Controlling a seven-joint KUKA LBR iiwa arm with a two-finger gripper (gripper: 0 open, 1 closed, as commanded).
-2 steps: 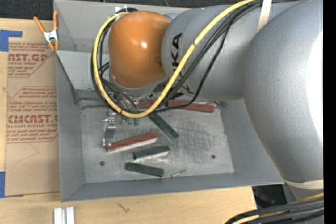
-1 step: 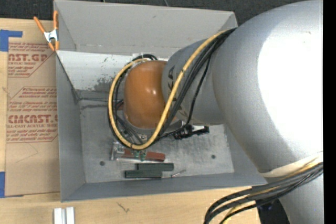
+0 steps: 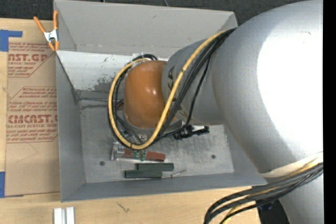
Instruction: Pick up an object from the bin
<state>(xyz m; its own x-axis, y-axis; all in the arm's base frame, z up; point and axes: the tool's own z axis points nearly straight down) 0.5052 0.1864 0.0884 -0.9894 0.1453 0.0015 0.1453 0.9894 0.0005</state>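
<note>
The arm (image 3: 236, 86) reaches low into the bin (image 3: 68, 113); its orange cover (image 3: 144, 94) hangs over the floor left of centre; the gripper (image 3: 125, 148) sits beneath it, open or closed I cannot tell; just beside it lies a red-brown strip (image 3: 154, 156); a black bar (image 3: 148, 170) lies near the front wall.

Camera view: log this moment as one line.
arm: low over bin floor | nearest: black bar, brown strip, front of bin | held: cannot tell

Scuffed matt metal bin (image 3: 71, 128); glossy orange cover (image 3: 144, 94)
</note>
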